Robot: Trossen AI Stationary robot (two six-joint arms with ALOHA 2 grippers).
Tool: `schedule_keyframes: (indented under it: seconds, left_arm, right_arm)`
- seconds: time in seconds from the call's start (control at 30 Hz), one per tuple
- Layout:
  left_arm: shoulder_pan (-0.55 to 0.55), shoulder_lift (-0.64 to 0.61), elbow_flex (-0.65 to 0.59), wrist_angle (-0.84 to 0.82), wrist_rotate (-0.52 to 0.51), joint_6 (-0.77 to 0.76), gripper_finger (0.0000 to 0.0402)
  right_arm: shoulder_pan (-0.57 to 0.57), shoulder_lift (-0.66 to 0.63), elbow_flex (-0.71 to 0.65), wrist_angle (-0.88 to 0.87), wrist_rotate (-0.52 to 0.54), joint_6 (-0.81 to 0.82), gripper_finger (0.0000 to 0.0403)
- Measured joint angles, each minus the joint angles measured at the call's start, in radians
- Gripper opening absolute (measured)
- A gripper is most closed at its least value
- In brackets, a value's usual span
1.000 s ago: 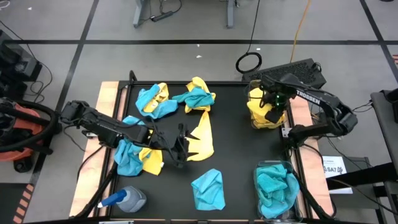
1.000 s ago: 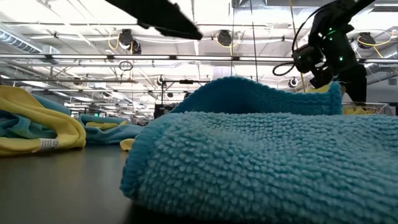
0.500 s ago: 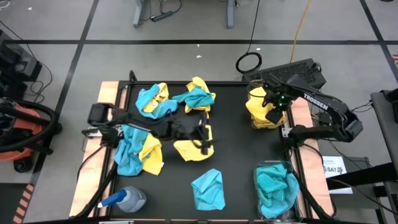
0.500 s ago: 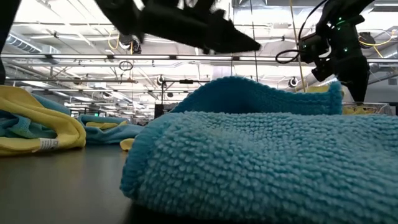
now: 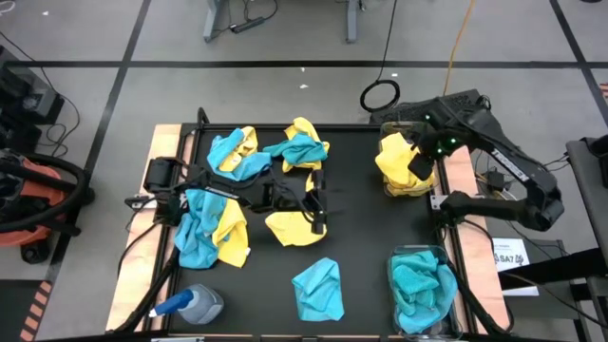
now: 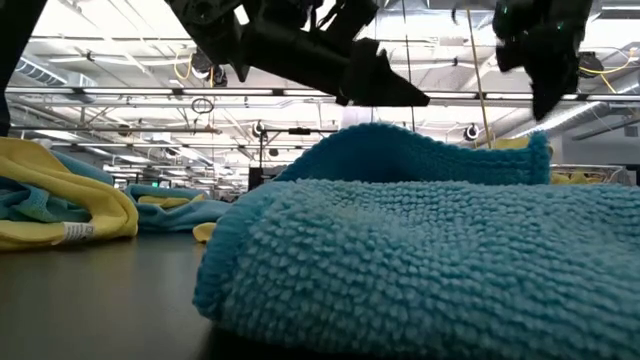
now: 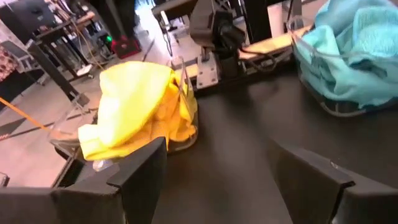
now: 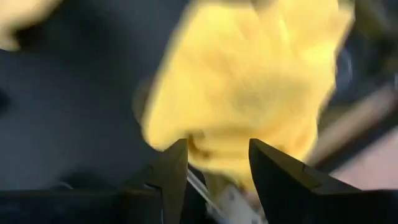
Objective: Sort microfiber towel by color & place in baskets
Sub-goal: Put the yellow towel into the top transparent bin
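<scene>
My left gripper (image 5: 318,211) hovers open over a loose yellow towel (image 5: 285,230) at the table's middle; nothing shows between its fingers (image 7: 217,155). My right gripper (image 5: 415,169) hangs open, pointing down over the far right basket (image 5: 391,182), which is heaped with yellow towels (image 8: 249,74). The near right basket (image 5: 456,304) holds teal towels (image 5: 418,285). Mixed yellow and teal towels lie in heaps at the far left (image 5: 235,154), far middle (image 5: 304,147) and left (image 5: 209,236). A single teal towel (image 5: 318,290) lies near the front edge.
A blue-capped spray bottle (image 5: 190,304) lies at the near left corner. The black table frame (image 5: 195,128) runs along the mat's sides. The teal towel (image 6: 420,250) fills the low view. Bare black mat (image 5: 361,228) lies between the middle towels and the baskets.
My left gripper has moved a little to the right and farther away, over the yellow towel at the middle, and is still moving. My right gripper has risen out of the yellow basket and tipped to point more steeply down.
</scene>
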Motion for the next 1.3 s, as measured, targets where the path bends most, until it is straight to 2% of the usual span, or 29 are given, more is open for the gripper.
schedule_keyframes:
  seconds: [0.13,0.4,0.47,0.6,0.87,1.1,1.3]
  left_arm:
    - [-0.003,0.0,0.0,-0.074,0.0,-0.002,0.0283]
    - [-0.029,0.0,0.0,-0.257,0.015,-0.001,0.0283]
    - [-0.036,0.0,0.0,-0.288,0.016,-0.001,0.0283]
    - [-0.048,0.0,0.0,-0.31,0.016,-0.001,0.0283]
    - [-0.067,0.0,0.0,-0.311,0.016,-0.001,0.0283]
    - [-0.071,-0.001,0.0,-0.34,0.015,-0.002,0.0283]
    - [-0.09,-0.001,0.0,-0.382,0.014,-0.002,0.0283]
  right_arm:
    - [0.05,-0.051,-0.007,0.128,-0.084,-0.043,0.0162]
    - [0.149,-0.044,-0.125,0.286,-0.075,-0.141,0.0162]
    - [0.16,-0.033,-0.155,0.31,-0.036,-0.167,0.0162]
    - [0.165,-0.008,-0.202,0.316,0.118,-0.196,0.0153]
    - [0.161,0.054,-0.287,0.391,0.327,-0.194,0.0099]
    - [0.103,0.108,-0.33,0.462,0.342,-0.183,0.0055]
    - [0.052,0.17,-0.372,0.471,0.335,-0.176,0.0035]
